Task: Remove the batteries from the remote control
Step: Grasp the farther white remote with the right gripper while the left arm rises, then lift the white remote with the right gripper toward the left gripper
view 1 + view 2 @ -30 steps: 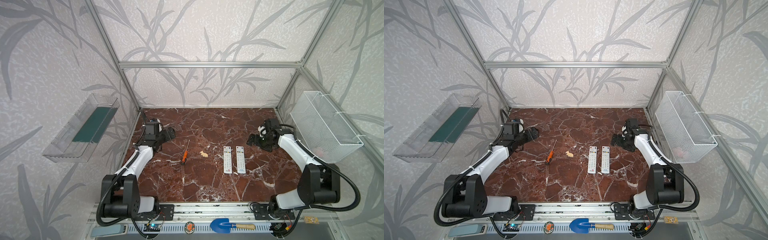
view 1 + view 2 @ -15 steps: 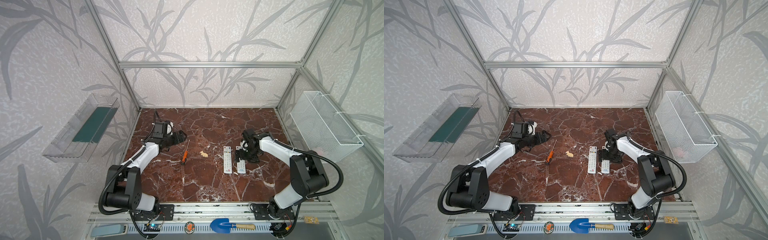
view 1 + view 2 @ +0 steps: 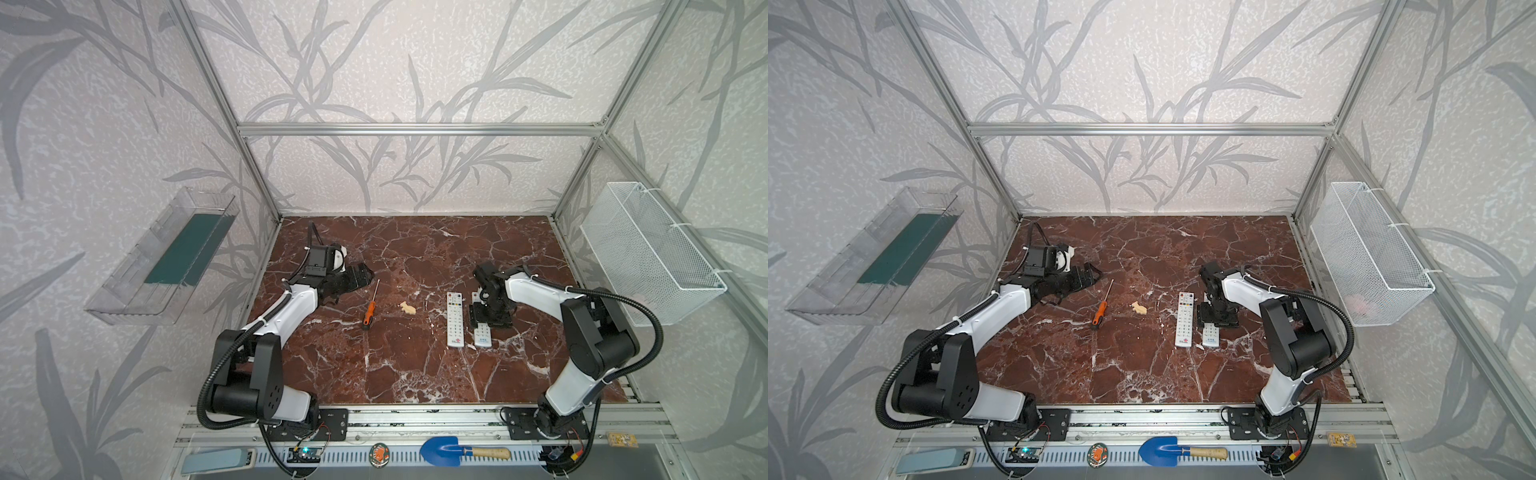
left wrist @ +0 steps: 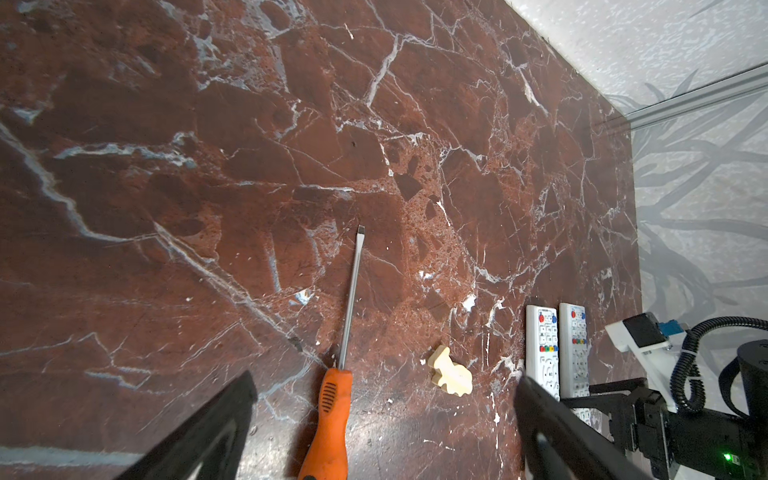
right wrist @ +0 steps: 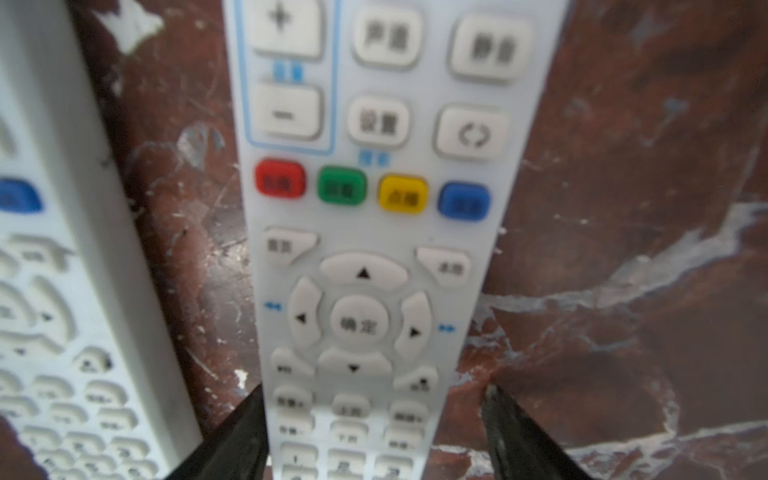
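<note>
Since 1 second ago, the right gripper point(image 3: 484, 319) has swung in from the far right of the marble table point(image 3: 415, 374) and come down over the right remote point(image 3: 483, 337). The left gripper point(image 3: 359, 276) has meanwhile pushed out from the far left corner towards the screwdriver point(image 3: 370, 309).

2 white remotes are lying side by side right of centre, lengthways from near to far and button side up. The left remote point(image 3: 454, 320) is sitting just beside the right remote without touching it. No batteries are showing in any view, so where they sit cannot be told.

In the right wrist view the right gripper point(image 5: 372, 395) is straddling the right remote point(image 5: 374, 208) across its width, near the round arrow pad. 1 black finger point(image 5: 232, 436) is standing right at the remote's edge, in the gap between the 2 remotes. The other finger point(image 5: 523, 436) is standing slightly clear of the opposite edge, so the jaws are spread and not yet pinching.

In the left wrist view the left gripper point(image 4: 384, 384) is hovering with its jaws spread wide and nothing between them. It is looking down along the orange-handled screwdriver point(image 4: 332, 407), whose tip is pointing away to the far side. A small cream piece point(image 3: 408, 308) is lying between the screwdriver and the left remote, apart from both.
</note>
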Controlling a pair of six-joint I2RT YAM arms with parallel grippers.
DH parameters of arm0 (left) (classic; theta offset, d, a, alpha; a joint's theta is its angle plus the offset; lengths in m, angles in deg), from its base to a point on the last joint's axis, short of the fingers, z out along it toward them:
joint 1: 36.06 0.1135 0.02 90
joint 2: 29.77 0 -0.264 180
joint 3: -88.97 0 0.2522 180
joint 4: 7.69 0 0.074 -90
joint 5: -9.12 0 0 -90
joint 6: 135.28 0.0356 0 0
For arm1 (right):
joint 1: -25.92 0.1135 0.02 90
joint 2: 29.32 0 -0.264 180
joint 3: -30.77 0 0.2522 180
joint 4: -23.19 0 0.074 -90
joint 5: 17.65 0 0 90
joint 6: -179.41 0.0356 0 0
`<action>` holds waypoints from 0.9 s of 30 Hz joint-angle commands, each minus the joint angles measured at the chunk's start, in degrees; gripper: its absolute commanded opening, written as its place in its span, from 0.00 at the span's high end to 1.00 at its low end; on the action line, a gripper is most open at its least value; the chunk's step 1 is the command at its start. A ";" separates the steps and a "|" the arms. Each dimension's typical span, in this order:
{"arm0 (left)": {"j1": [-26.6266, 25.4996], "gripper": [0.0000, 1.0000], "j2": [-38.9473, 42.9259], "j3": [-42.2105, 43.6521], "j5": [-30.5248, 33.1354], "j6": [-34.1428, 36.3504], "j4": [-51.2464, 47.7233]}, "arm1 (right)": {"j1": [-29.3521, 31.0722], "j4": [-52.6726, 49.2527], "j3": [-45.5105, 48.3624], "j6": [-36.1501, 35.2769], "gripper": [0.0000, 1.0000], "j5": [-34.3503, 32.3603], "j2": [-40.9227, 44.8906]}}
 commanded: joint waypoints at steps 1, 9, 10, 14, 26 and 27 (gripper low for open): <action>0.18 0.02 -2.37 -1.68 -1.15 -0.49 -0.59 | 0.12 0.10 0.09 1.41 0.27 -1.97 0.25; 0.20 0.08 -4.58 -4.80 -2.29 -0.38 -4.54 | 0.20 1.13 0.70 2.25 0.46 -0.84 0.03; 0.17 0.09 -4.54 -4.70 -2.29 -0.39 -4.66 | 0.21 1.36 0.82 2.30 0.47 -0.61 0.37; 0.16 0.11 -3.30 -3.76 -1.64 -0.64 -4.89 | 0.19 2.55 1.53 2.25 0.54 -0.30 2.77; 0.20 0.12 -0.81 -3.45 0.17 -0.84 -6.34 | 0.13 4.37 1.55 1.00 0.63 1.33 5.65; 0.18 0.13 -0.80 -3.32 -0.14 -1.07 -6.06 | 0.11 4.52 1.46 0.90 0.63 1.21 6.09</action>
